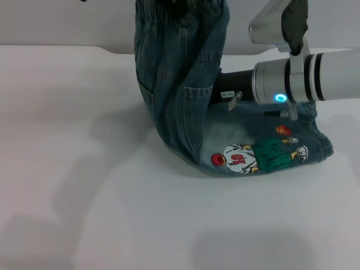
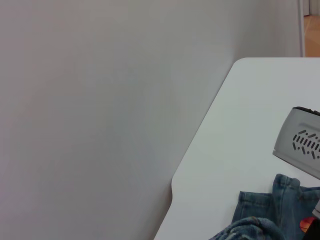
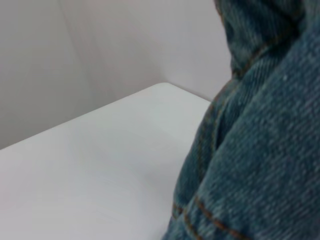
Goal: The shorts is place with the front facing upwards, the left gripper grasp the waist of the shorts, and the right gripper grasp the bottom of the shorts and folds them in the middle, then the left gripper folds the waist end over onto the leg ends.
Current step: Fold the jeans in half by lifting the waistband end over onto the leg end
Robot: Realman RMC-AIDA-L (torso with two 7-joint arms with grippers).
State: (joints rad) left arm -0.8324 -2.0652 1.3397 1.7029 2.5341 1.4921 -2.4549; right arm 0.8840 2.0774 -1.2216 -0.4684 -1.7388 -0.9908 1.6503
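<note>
Blue denim shorts (image 1: 185, 101) are shown partly lifted off a white worktop (image 1: 84, 197). The waist of the shorts (image 1: 180, 8) is held high at the top edge of the head view, directly above the rest of the garment, and the denim hangs down from it in a tall folded column, with a pocket seam visible on the hanging part. The left end effector is only faintly seen (just dark shapes show at the waistband), but it is closed, most likely on the waistband.

The leg ends (image 1: 304, 149) lie flat on the worktop, to the right of the hanging column. A red, white and green cartoon print (image 1: 253, 156) is seen on the upper leg, between the column's foot and the hem.

The right arm (image 1: 304, 79), white with a lit blue ring, is stretched in from the right, just above the leg ends. Its right end effector (image 1: 228, 93) is partly hidden behind the hanging denim, so its grip cannot be told. In the right wrist view, denim with orange stitching (image 3: 260, 150) fills the near side.
</note>
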